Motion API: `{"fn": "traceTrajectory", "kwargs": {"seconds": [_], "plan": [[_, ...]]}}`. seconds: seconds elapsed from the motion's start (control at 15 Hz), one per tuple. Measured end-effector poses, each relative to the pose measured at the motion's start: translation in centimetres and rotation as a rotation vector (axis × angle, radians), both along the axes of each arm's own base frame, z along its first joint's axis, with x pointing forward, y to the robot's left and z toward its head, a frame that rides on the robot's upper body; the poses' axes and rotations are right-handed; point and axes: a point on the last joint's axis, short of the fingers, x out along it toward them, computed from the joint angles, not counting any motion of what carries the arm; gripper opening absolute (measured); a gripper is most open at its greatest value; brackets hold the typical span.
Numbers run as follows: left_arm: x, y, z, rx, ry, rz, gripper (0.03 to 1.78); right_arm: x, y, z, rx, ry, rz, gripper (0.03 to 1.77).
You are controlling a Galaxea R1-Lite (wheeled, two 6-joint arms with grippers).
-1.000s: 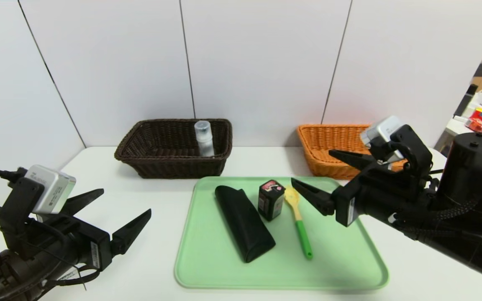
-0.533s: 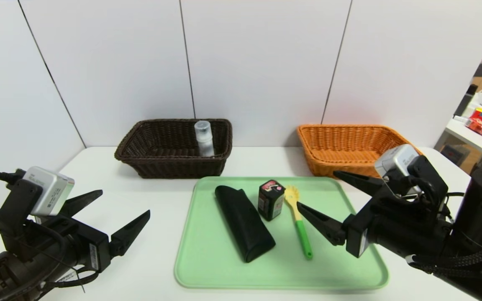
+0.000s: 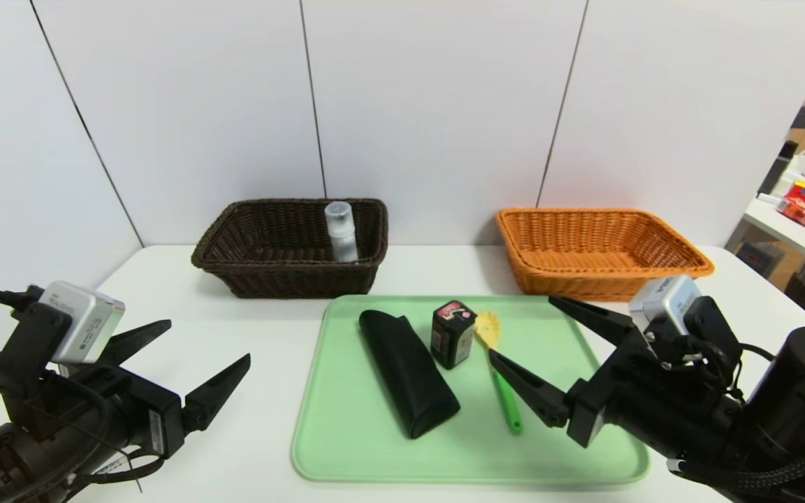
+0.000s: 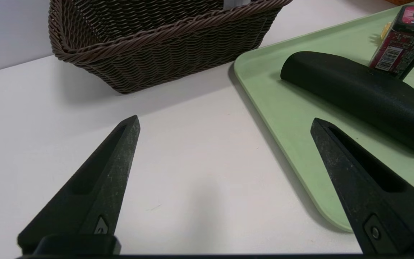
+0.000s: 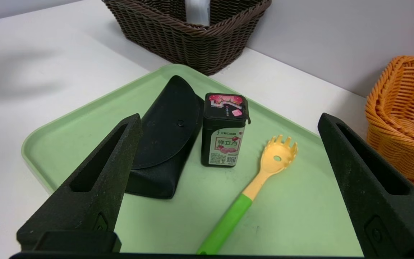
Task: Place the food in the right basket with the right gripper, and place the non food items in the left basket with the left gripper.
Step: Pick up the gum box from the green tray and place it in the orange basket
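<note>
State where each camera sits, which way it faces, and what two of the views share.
Head view: on the head, facing forward and down at the green tray; both arms show, left gripper and right gripper open.
Left wrist view: on the left wrist, facing past its open jaws to the dark brown basket and the tray's edge.
Right wrist view: on the right wrist, facing over the tray between its open jaws.
Both wrist views share the black carton.

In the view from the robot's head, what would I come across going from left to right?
Left hand → dark brown basket → black soft case → small black carton → right hand → red packet on the side table
</note>
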Motion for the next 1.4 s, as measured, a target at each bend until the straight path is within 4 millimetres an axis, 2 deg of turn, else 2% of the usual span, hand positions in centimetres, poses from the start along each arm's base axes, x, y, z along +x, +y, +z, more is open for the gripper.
{"fn": "traceTrajectory", "kwargs": {"seconds": [0.53,1.0,1.4], "plan": [[-0.1,0.1,-0.1,0.002,0.002,0.001,1.69,2.3,1.9,-2.6,-0.014,0.015,0.031,1.69],[-0.2,0.2,-0.2,0.004,0.005,0.009,1.69,4.9,3.8,-2.9,0.002,-0.012,0.037,1.69],[-0.3,0.2,-0.2,0.003,0.0,0.009,1.69,6.7,4.4,-4.5,-0.016,0.021,0.04,1.69]]}}
